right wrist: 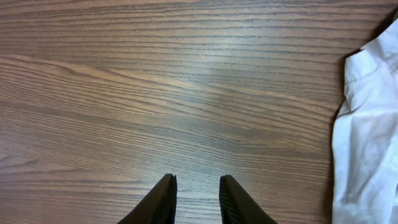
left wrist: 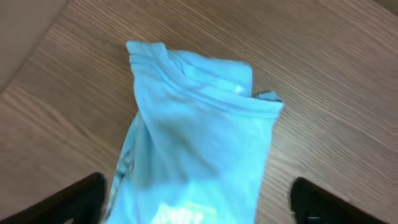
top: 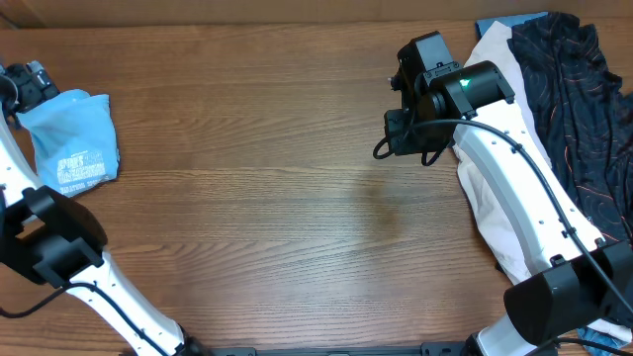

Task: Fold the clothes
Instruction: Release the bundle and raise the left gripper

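At the far left of the brown wood-grain surface (top: 277, 208), a light blue cotton T-shirt with white lettering (top: 71, 138) is laid in a folded bundle, its ribbed collar turned towards the back edge. The left tool (left wrist: 199, 208) is held above it, released: its dark fingers (left wrist: 78, 199) are spread wide to either side of the cloth, and nothing is grasped. Bare wood is seen across the middle. Right of centre, the right tool (right wrist: 198, 186) is poised over the surface, its fingers only narrowly parted with nothing gripped between them. Beside it, a crumpled cream fabric garment (top: 490, 198) is partly covered by the white arm. At the far right, a black garment with thin orange lines (top: 584, 109) is heaped against the cream one.
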You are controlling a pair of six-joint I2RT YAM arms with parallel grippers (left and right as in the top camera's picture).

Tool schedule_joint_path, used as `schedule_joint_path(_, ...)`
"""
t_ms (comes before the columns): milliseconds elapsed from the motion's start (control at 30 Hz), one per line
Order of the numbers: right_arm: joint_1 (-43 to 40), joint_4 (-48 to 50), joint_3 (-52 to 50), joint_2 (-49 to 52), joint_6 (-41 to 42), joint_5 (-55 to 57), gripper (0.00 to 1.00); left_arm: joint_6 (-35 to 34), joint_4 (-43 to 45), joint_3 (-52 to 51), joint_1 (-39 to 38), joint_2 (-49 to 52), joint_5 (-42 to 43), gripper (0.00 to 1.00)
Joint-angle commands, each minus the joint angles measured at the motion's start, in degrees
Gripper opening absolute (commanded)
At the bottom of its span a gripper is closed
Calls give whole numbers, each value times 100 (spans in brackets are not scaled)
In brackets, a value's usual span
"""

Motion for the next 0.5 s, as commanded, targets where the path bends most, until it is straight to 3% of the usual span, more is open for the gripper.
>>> schedule_joint_path(0,-7,-2,85,-33,17,61,27,-177,-122,-39,-59,57,-389,84)
schedule_joint_path(167,-7,-13,85,-33,20,59,27,-227,50,-304,61,570,-474,25)
schedule_joint_path(267,-7,-13,85,-33,20,57,27,-269,83,-304,127,949,-479,20)
schedule_joint_path(467,-7,-22,85,-33,22,55,27,-326,136,-304,243,1668,-776,26)
